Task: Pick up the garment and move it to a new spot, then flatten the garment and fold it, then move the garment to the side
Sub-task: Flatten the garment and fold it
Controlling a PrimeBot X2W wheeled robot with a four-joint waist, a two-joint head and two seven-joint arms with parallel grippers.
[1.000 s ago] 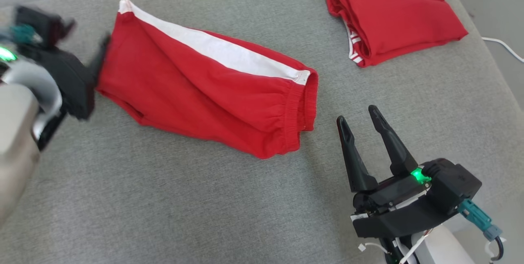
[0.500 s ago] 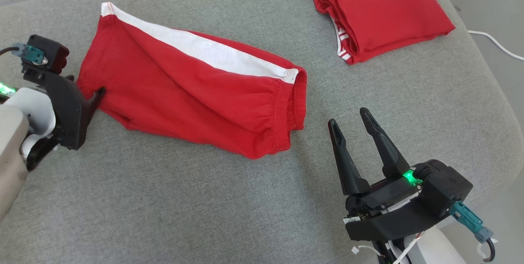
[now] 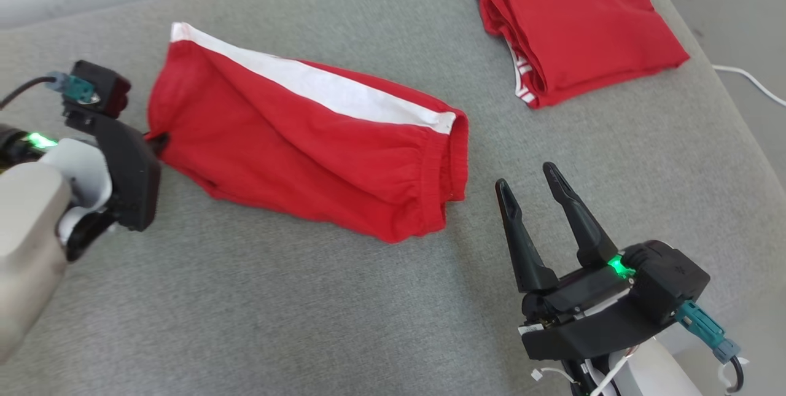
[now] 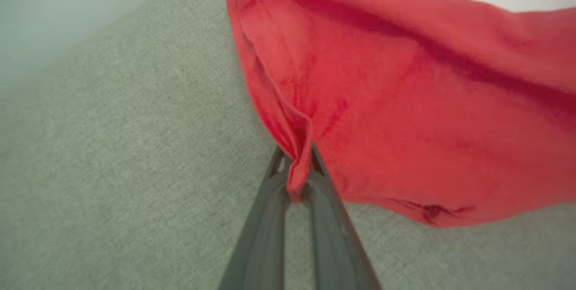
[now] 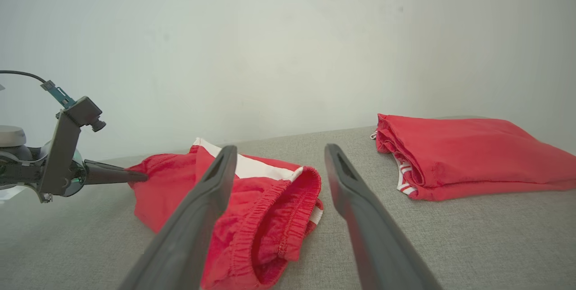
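The garment (image 3: 307,144) is a pair of red shorts with a white side stripe, lying folded across the grey cushion with its elastic waistband toward my right. My left gripper (image 3: 158,140) is shut on the garment's left hem; in the left wrist view its fingertips (image 4: 298,164) pinch a fold of the red cloth (image 4: 405,101). My right gripper (image 3: 533,176) stands open just right of the waistband, apart from it, with nothing between its fingers (image 5: 211,200). The right wrist view shows the garment (image 5: 252,209) ahead and the left gripper (image 5: 135,176) at its far end.
A second red garment (image 3: 583,21), folded into a neat pile, lies at the cushion's back right corner (image 5: 472,155). A white cable (image 3: 749,77) runs on the floor past the cushion's right edge. A pale wall stands behind the cushion.
My left gripper has closed on the garment's left hem, where it stood open a second ago. The camera has shifted slightly. My right gripper has kept its place.
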